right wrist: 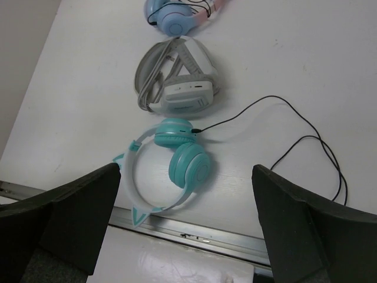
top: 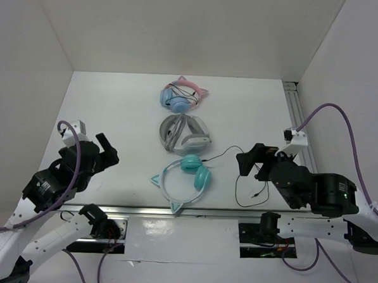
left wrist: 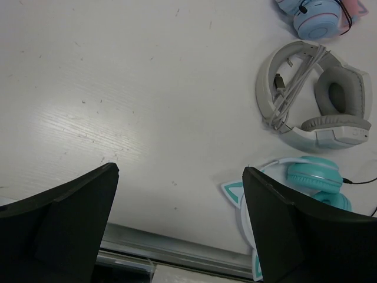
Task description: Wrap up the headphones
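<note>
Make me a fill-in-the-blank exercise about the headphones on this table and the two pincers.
The table holds ____ pairs of headphones.
Of these, the teal headphones lie ____ to the near edge.
Their black cable trails toward the table's ____ side.
The left pincer and right pincer both stand ____.
Missing words: three; nearest; right; open.

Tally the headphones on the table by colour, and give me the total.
teal headphones: 1
grey-white headphones: 1
blue-and-pink headphones: 1
Total: 3
</note>
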